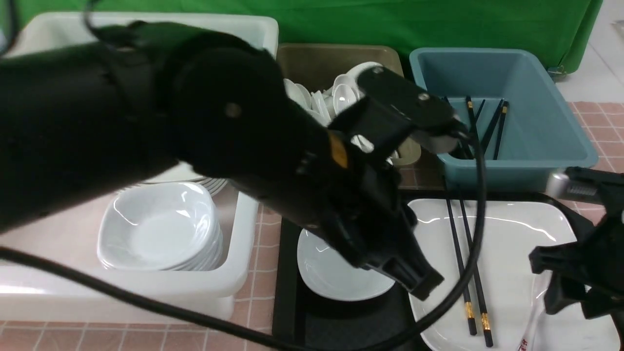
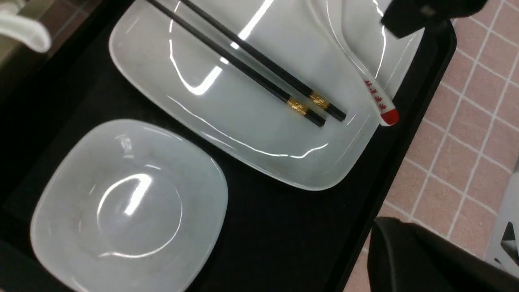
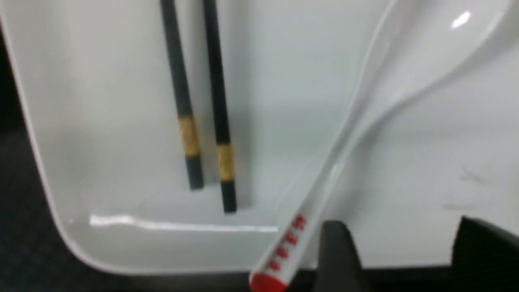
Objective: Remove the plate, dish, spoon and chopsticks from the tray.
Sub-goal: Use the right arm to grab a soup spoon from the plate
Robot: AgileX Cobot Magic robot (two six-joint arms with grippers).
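The black tray is carrying everything. On it the plate is lying at the right, and the dish is sitting beside it without touching (the front view is hiding that gap). The chopsticks and the spoon are resting on the plate. The left gripper is hanging pinched together over the dish. The right gripper is standing wide, holding nothing, just beside the spoon handle.
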